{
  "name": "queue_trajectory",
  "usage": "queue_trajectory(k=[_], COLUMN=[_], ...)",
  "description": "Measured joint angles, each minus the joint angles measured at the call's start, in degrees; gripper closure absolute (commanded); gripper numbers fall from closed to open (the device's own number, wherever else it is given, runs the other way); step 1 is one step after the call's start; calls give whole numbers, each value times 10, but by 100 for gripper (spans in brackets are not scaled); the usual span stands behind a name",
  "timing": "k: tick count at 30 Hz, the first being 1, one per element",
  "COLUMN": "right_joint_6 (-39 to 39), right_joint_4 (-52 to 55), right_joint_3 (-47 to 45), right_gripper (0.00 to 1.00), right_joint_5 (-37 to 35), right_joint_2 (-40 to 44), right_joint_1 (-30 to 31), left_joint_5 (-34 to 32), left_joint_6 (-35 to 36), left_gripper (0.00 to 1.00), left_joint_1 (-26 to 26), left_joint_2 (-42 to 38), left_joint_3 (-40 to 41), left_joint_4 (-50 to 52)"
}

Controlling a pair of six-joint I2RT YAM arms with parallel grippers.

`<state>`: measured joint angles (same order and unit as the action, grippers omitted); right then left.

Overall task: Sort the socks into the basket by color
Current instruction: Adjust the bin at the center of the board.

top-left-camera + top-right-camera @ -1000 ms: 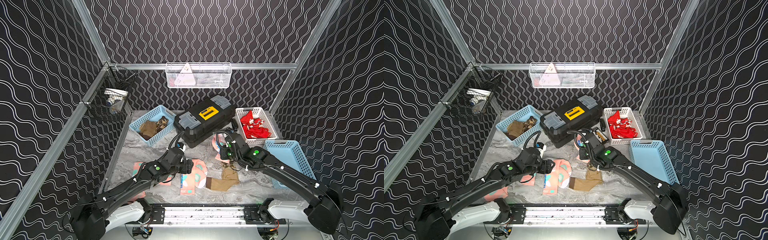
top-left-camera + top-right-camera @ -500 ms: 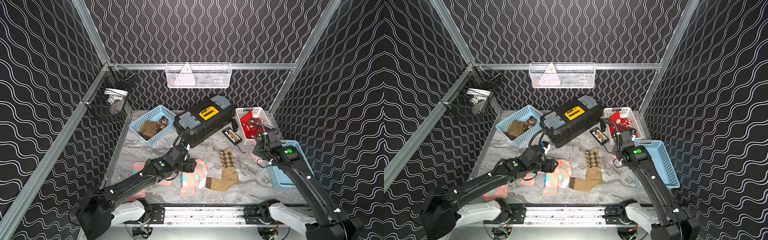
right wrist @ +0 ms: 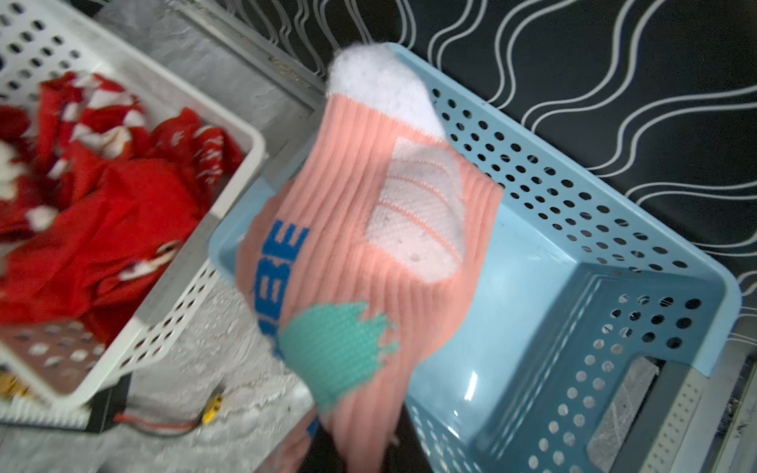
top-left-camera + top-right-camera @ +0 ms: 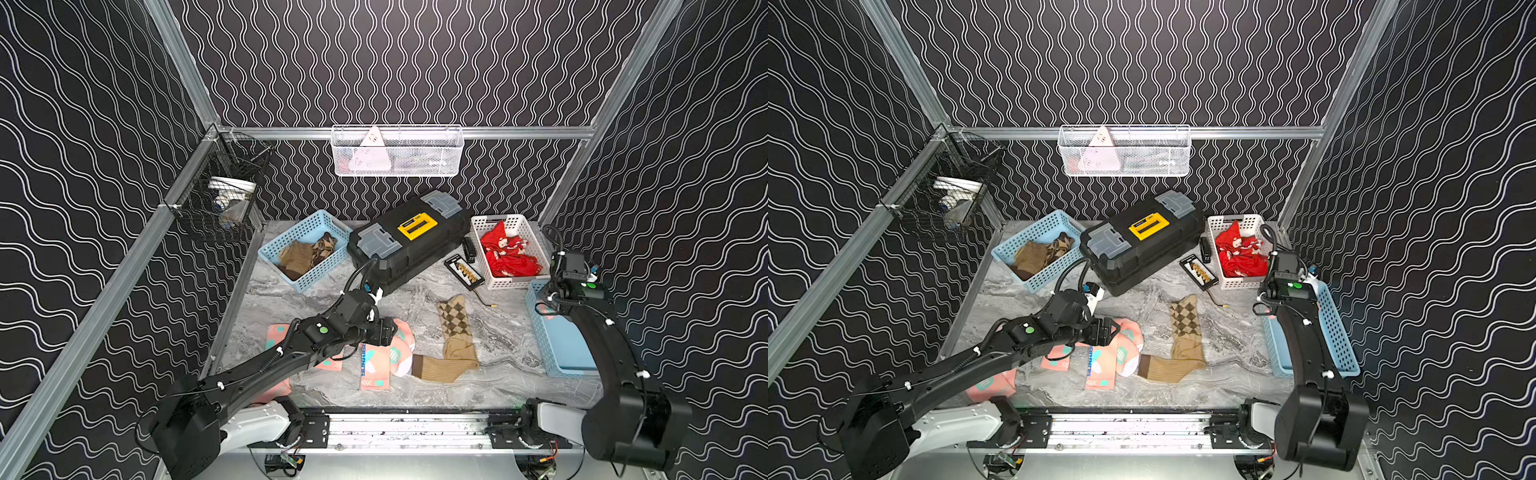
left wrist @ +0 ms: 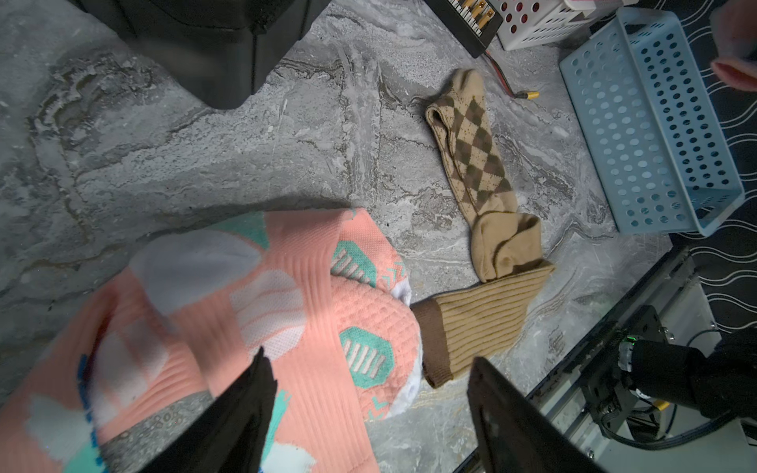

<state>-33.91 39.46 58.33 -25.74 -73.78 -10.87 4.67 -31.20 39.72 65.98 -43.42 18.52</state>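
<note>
While left end effector point(image 5: 368, 360) gapes over pink socks point(image 5: 311, 286), right end effector point(image 4: 549, 302) pinches one sock point(image 3: 368, 245) — above blue basket point(image 3: 594, 204).

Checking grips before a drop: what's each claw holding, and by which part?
Right claw: shut on a salmon-pink sock, near the end opposite its white tip; exact spot hidden. Left claw: open, holding nothing.

salmon-pink sock point(image 3: 360, 229) | moved | table point(image 4: 291, 307) centre → over blue basket point(image 3: 573, 196)

Clear tabletop point(image 4: 415, 301) btw toolbox point(image 4: 409, 245) & argyle sock point(image 4: 455, 320); charger point(image 4: 464, 272) obstacle nr white basket point(image 4: 513, 283).
</note>
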Motion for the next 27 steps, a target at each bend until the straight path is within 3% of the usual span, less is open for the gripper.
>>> queue_trajectory(k=[3, 12, 18, 27], right_joint_6=[-11, -14, -16, -17], right_joint_4=[-37, -110, -146, -121], right_joint_3=[-17, -77, -129, -125], right_gripper=[100, 100, 100, 100], right_joint_5=[18, 89, 173, 222], right_joint_2=[-47, -115, -116, -45], right_joint_1=[-34, -53, -49, -45], left_joint_5=[3, 17, 18, 17], left_joint_6=[0, -2, -6, -7], left_gripper=[22, 21, 22, 22], left_joint_1=[0, 0, 0, 0], left_joint_2=[-4, -7, -3, 1], left_joint_3=[7, 11, 11, 11], left_joint_4=[-2, -10, -14, -16])
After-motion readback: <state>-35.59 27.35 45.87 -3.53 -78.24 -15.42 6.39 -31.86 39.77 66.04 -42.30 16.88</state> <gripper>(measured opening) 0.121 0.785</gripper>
